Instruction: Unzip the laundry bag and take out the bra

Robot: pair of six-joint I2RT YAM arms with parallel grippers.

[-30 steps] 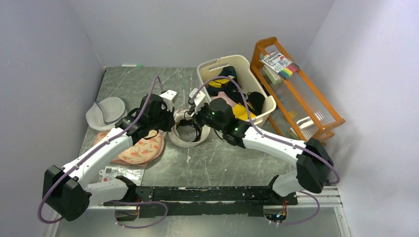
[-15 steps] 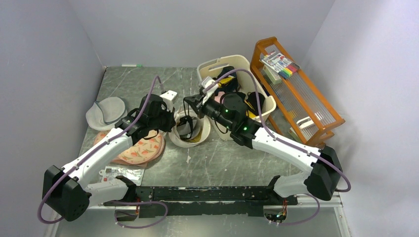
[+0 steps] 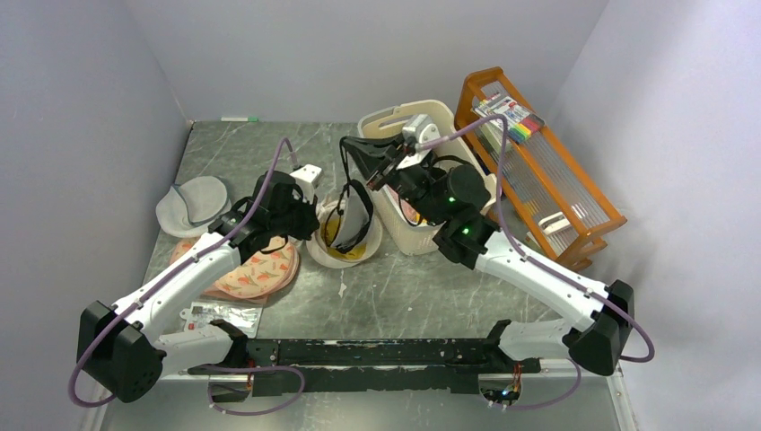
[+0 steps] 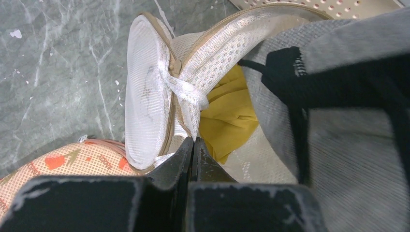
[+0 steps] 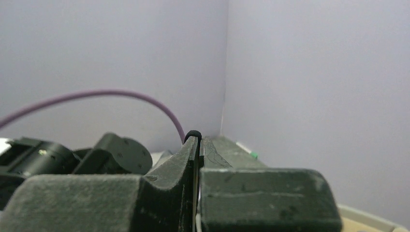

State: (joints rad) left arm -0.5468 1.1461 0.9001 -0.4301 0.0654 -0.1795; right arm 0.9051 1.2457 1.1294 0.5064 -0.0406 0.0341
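Observation:
The cream-white mesh laundry bag (image 3: 362, 254) lies mid-table with its zip undone and its mouth gaping. My left gripper (image 3: 305, 218) is shut on the white mesh tab at its rim (image 4: 186, 94). The bra (image 3: 356, 208) hangs part-way out as a grey-looking cup edged in black. Its mustard-yellow fabric (image 4: 227, 116) still sits in the bag's mouth. My right gripper (image 3: 375, 160) is raised above the bag, shut on the bra's thin dark strap (image 5: 193, 134), which loops over the fingertips.
A pink round bag (image 3: 256, 269) with orange-red prints lies under the left forearm, and a grey round bag (image 3: 193, 205) further left. Right behind the right wrist is a cream basket (image 3: 431, 109) of clothes. At far right stands an orange wooden rack (image 3: 547, 180). A packet (image 3: 220, 314) lies near the front.
My right gripper has risen and swung back towards the basket, drawing the strap and grey cup up out of the bag. The left gripper has kept its hold and place.

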